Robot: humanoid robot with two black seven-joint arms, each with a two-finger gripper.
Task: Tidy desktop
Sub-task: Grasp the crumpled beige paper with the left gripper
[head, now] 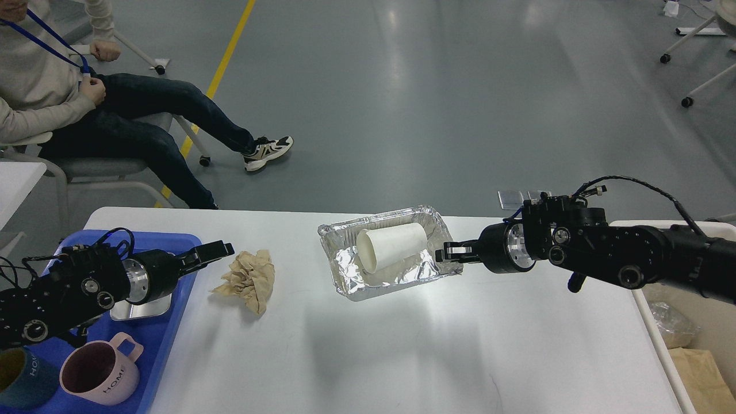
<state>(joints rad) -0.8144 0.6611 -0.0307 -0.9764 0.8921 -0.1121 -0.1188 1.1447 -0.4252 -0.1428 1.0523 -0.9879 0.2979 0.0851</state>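
Step in hand, as I judge it: clearing rubbish off the desktop (402, 351). The right gripper (451, 254) is pinching the right rim of the foil tray (391, 270), which is carrying a paper cup (393, 246) lying on its side and appears to be riding above its shadow. The left gripper (214, 251) is pointing at the crumpled brown paper (247, 279), just beside it, not touching; its finger gap cannot be told. Next move likely calls for keeping the tray still while the left gripper grasps the crumpled brown paper. The near half of the desktop is offering open room; the blue tray (172, 322) is crowding the left.
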